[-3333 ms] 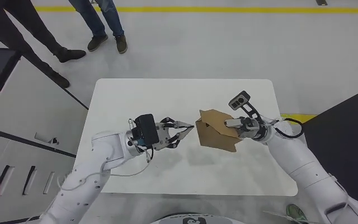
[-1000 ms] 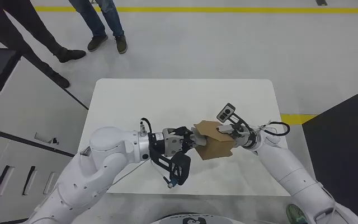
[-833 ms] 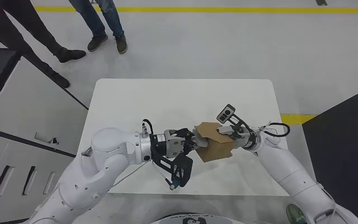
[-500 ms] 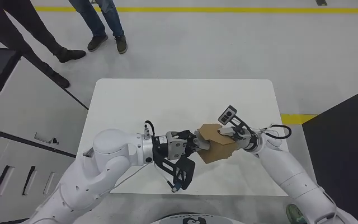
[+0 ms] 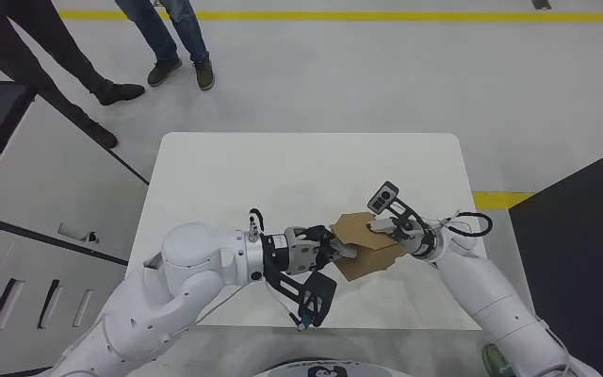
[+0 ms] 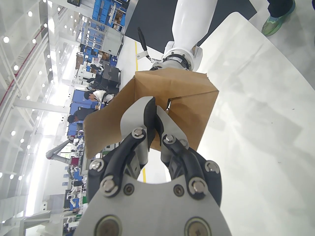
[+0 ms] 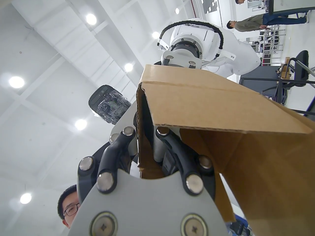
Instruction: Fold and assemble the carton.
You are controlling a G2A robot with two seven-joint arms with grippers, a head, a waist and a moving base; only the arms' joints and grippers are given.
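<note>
Brought the left gripper (image 5: pixel 341 250) into the carton (image 5: pixel 366 243) since the earliest frame: right beside it then, now reaching shut into its open end, wrist rolled over. Drew the carton and the right gripper (image 5: pixel 390 229) slightly closer to the robot's edge of the table (image 5: pixel 283 170) over the last second as well.

From above: see the brown carton caught between the two grippers, touching both. Find the left gripper at one end and the right gripper at the opposite end, facing each other across the cardboard. Cannot tell whether its lowest corner touches the table.

From the left wrist: see the left gripper (image 6: pixel 153 110) shut with no cardboard between its fingers, tips inside the carton's opening. Find the carton (image 6: pixel 182 87) around the fingertips, partly folded, one flap standing open to the side. Beyond it, make out the right arm's wrist (image 6: pixel 177 58) right against the far end, and the white table (image 6: pixel 258 128) beneath.

From the right wrist: see the right gripper (image 7: pixel 145 136) gripping a carton wall that runs edge-on between its jaws. Find the rest of the carton (image 7: pixel 209 99) spreading ahead of and beside the fingertips, one flap folded over them. Past the far edge, make out the left arm's wrist (image 7: pixel 184 47), close behind the cardboard.
</note>
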